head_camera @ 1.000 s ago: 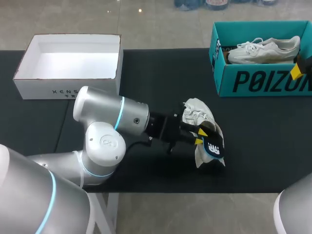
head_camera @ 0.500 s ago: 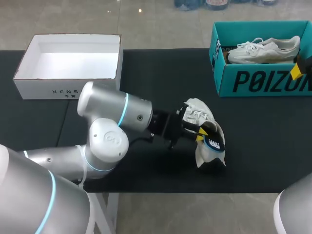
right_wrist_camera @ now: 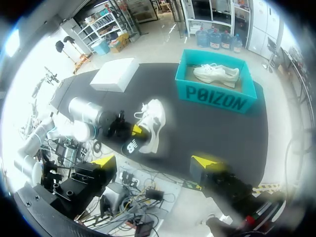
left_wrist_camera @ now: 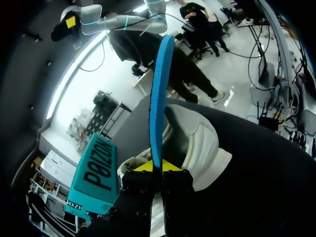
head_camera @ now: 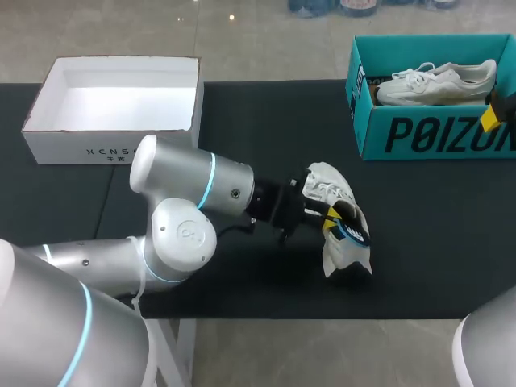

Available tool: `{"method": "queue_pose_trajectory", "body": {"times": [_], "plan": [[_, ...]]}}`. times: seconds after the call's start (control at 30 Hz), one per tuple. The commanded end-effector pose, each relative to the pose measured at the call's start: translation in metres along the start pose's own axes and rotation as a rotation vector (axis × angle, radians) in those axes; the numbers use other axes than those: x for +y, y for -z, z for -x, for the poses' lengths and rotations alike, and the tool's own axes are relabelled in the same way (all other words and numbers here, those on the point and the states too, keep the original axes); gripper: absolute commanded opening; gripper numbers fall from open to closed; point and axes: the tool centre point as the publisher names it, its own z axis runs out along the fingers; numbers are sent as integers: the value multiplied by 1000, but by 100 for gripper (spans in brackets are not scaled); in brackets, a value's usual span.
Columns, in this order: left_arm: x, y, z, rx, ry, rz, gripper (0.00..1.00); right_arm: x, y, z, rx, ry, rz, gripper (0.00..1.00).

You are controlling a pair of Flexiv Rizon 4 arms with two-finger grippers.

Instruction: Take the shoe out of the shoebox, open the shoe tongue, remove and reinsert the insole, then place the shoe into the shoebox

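A white shoe (head_camera: 326,184) lies on the black table, near the middle. My left gripper (head_camera: 330,216) is at the shoe's opening, shut on a dark insole with a blue underside (head_camera: 355,231). The insole stands partly out of the shoe. In the left wrist view the insole (left_wrist_camera: 159,94) runs edge-on straight ahead from between the yellow tips of the left gripper (left_wrist_camera: 157,167), with the shoe (left_wrist_camera: 200,143) behind it. My right gripper (right_wrist_camera: 154,163) hangs open and empty high above the table, far from the shoe (right_wrist_camera: 153,118).
A teal shoebox (head_camera: 427,133) at the back right holds a second white shoe (head_camera: 435,81); one yellow fingertip (head_camera: 488,118) of my right arm shows at its right end. An open white box (head_camera: 113,137) stands at the back left.
The left gripper closed the last bit onto the insole and pushed slightly right. The insole turned from showing its flat face to more edge-on. The right arm stayed still.
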Motion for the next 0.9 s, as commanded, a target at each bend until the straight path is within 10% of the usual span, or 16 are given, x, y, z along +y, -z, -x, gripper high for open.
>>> {"method": "queue_pose_trajectory", "body": {"times": [0.03,0.4,0.9], "plan": [[-5,-2,-5,-8,7,4,100,3,-1,0,0,-1,-6,100],[-22,21,-10,-39,21,-3,98,3,-1,0,0,-1,-6,100],[-27,9,-2,-44,23,-62,49,3,-1,0,0,-1,-6,100]]}}
